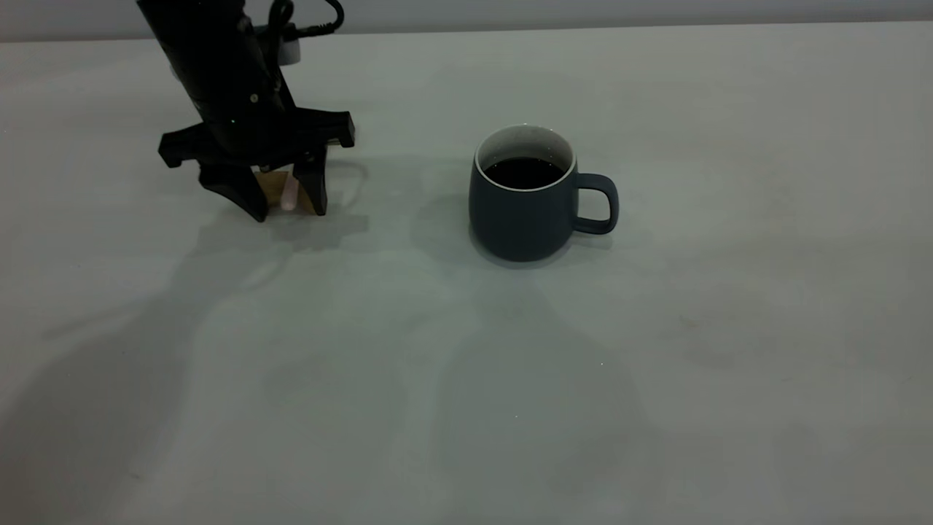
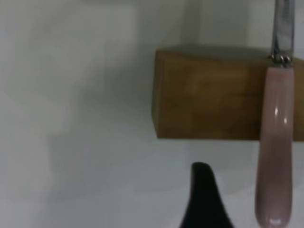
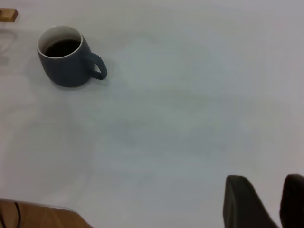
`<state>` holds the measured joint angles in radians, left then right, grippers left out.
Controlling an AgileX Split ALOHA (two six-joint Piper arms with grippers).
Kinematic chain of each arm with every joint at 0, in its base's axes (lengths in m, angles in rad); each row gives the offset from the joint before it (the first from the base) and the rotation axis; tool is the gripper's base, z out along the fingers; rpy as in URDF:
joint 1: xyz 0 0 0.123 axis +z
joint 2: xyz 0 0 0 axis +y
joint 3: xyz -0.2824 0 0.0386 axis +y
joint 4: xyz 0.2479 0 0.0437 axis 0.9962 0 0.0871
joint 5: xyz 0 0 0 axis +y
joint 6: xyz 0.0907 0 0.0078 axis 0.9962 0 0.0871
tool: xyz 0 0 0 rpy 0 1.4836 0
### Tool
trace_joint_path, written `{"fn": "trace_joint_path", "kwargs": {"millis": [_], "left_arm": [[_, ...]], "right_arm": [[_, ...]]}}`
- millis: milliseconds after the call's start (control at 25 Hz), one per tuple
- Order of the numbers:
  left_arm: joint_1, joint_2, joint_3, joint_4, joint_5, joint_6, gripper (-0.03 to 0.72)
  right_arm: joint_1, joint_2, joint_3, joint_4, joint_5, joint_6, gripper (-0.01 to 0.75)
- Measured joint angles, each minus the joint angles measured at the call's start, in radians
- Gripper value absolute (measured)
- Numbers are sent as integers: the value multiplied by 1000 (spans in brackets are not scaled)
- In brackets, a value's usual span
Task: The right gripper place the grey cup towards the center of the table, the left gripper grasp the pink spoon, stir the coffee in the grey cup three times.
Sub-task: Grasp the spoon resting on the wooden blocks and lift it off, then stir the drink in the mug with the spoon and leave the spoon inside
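Exterior view: the left end effector (image 1: pixel 286 197) straddles the pink spoon (image 1: pixel 289 194), fingers spread, grey cup (image 1: pixel 523 197) well off to its side. Left wrist view: handle rests on a wooden block (image 2: pixel 209 95); closing off-centre could flick it away. Right wrist view: right end effector (image 3: pixel 266 202) partly closed, far from the cup

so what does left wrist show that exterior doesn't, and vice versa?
Only left wrist: the spoon's metal neck extending beyond the wooden block, and its full pink handle running off the block's edge, beside one finger.
Only exterior: the cup of coffee mid-table, handle toward the right side, and the whole left gripper, open, straddling the spoon.
Both: block, pink handle, table.
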<state>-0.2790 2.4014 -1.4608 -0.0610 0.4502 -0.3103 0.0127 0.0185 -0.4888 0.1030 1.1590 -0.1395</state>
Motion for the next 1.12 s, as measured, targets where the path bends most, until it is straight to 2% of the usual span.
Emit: {"fn": "trace_joint_path", "kwargs": {"millis": [120,240,280,400,480,600,640,720,960,1120], "left_arm": [[0,11,-15,-4,5,0,416],[0,11,-38,-25,26,1,203],[0,11,-53,-36,45,3,160],[0,12,-136,-48,174,-19,166],[0,12,-216,-55,305,-72,166],[0,10,-345,-128,512,-226,166],[0,8,-388,-164,614,-321,166],[0,6,-461,-268,715,-489,166],[0,4,-603,-670,718,-928,166],[-11,4,-609,-921,718,-1041,166]], "right_arm": [[0,0,0,0,0,0,238],[0,0,0,0,0,0,238],[0,0,0,0,0,0,238],[0,0,0,0,0,0,238],[0,0,0,0,0,0,238],[0,0,0,0,0,0,238],[0,0,0,0,0,0,238],[0,0,0,0,0,0,238],[0,0,0,0,0,0,238],[0,0,0,0,0,0,238]]}}
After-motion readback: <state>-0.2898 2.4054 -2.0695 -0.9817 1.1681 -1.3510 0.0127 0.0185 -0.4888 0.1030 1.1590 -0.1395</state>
